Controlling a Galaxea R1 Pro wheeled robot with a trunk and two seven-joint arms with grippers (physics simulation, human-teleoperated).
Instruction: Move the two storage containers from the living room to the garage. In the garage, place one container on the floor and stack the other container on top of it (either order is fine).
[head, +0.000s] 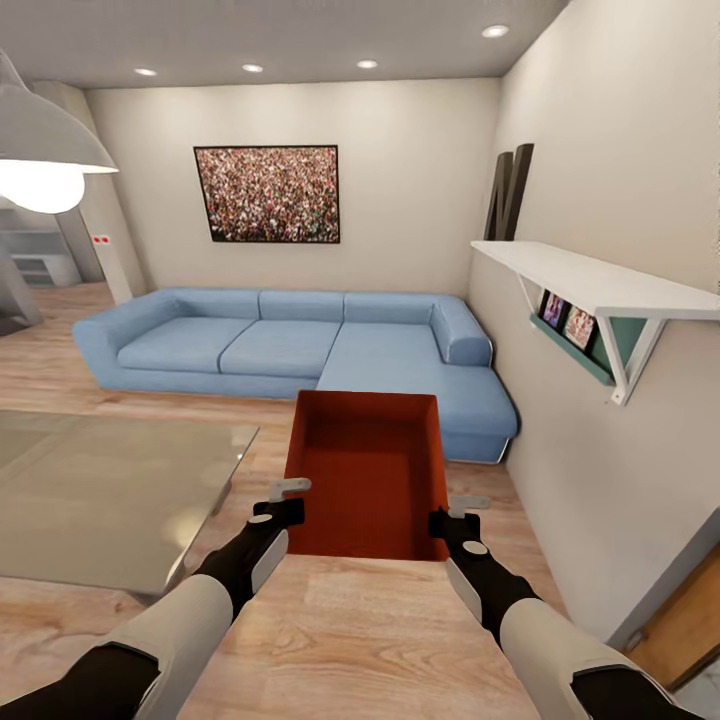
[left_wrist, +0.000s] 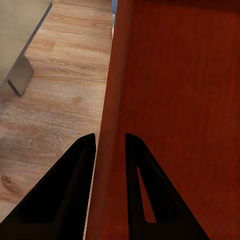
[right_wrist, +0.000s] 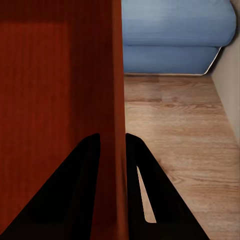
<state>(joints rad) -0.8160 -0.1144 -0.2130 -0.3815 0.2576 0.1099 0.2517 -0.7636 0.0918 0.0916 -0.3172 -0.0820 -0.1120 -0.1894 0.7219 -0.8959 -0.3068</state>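
Presently: one red-orange storage container (head: 366, 470), open-topped, sitting at lower centre of the frame above the wood-plank floor (head: 380, 640), in front of the blue sofa (head: 300, 345). Left hand (head: 283, 513) and right hand (head: 440, 523) are each clamping an opposite side wall, probably sharing the load for carrying. Glass table (head: 110, 490) is lying at lower left. No legible labels or writing.
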